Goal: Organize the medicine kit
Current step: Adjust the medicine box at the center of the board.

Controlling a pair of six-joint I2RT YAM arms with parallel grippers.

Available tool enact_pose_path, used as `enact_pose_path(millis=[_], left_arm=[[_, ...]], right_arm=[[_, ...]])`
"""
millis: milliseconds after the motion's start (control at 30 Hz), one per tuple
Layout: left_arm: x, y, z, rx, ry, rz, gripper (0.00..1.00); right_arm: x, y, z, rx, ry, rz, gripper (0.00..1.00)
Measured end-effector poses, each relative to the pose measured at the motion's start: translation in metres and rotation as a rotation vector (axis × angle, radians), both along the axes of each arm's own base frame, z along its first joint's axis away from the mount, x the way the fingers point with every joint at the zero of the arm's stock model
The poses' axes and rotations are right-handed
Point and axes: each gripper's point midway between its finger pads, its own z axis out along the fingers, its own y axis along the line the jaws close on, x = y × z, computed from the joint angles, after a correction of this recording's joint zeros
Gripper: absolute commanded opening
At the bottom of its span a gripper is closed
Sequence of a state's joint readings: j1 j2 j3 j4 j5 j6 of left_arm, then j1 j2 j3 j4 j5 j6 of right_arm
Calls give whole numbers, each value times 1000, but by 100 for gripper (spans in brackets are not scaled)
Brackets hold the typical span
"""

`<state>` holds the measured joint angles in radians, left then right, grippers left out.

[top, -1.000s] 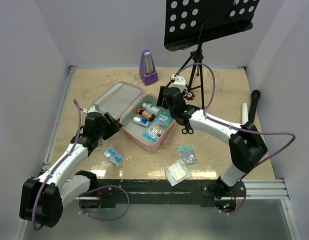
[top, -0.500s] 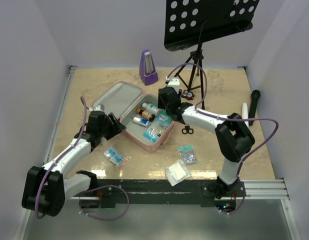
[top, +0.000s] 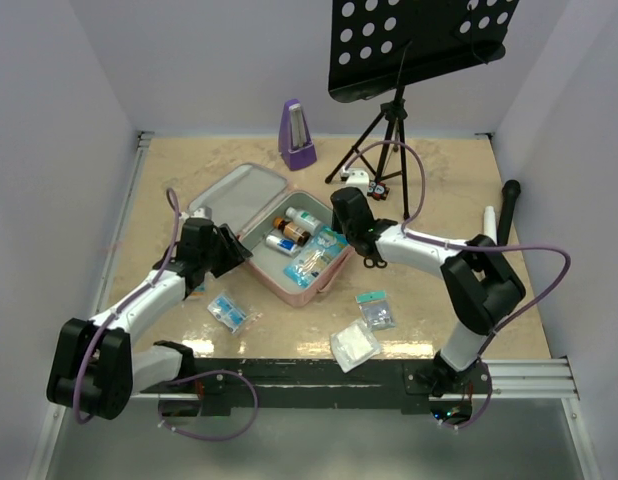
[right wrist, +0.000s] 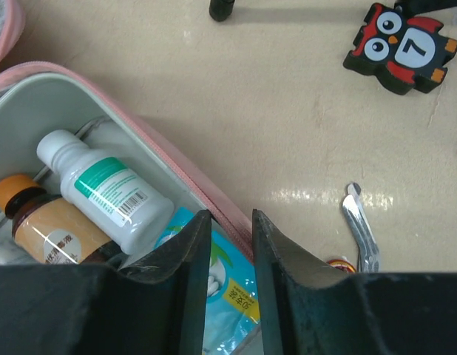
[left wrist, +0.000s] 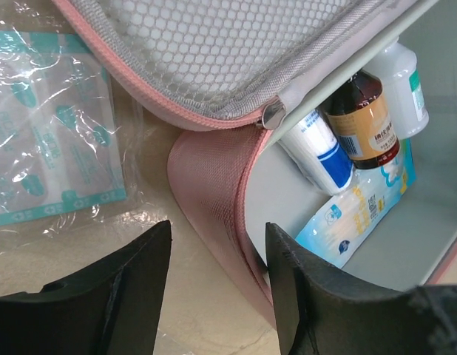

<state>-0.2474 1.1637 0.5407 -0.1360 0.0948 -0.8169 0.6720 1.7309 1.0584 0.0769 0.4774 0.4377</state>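
The medicine kit [top: 324, 278], a pink soft zip case, lies open mid-table with its grey mesh lid [top: 234, 195] folded back to the left. Inside are a white bottle [right wrist: 110, 192], a brown bottle [left wrist: 359, 122] and a blue packet [right wrist: 228, 285]. My left gripper [top: 232, 252] [left wrist: 217, 228] is open and straddles the case's left wall [left wrist: 214, 185], one finger outside and one inside. My right gripper [top: 343, 238] [right wrist: 231, 222] has its jaws drawn close on the case's right rim [right wrist: 177, 166], which runs slantwise between them.
Loose packets lie in front of the case [top: 229, 312] [top: 375, 310] [top: 354, 345], one beside my left fingers [left wrist: 51, 133]. Scissors [right wrist: 359, 229] and an owl tag [right wrist: 402, 48] lie right of the case. A purple metronome [top: 296, 135] and a music stand [top: 389, 130] stand behind.
My right gripper has come down and toward me onto the case's right rim, and its jaws have narrowed a lot. The left gripper has barely moved.
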Motion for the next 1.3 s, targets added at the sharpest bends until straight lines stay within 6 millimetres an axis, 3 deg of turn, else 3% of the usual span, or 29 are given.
enact_pose_path(millis=[167, 400, 633, 933, 1067, 1200, 1300], left_arm=[[2, 3, -4, 23, 19, 12, 57], [7, 4, -9, 40, 38, 23, 57], [26, 2, -2, 50, 27, 36, 57], [44, 4, 2, 75, 26, 59, 56], [48, 5, -2, 89, 34, 61, 56], [51, 6, -5, 97, 42, 67, 56], [53, 7, -4, 102, 39, 73, 56]], right_arm=[[-17, -3, 2, 35, 11, 28, 18], [-39, -7, 3, 81, 27, 56, 18], [-61, -5, 1, 118, 46, 92, 18], [-72, -1, 2, 146, 52, 114, 18], [-76, 0, 3, 149, 61, 126, 26], [-80, 0, 10, 160, 60, 132, 46], [-83, -1, 22, 177, 43, 132, 55]])
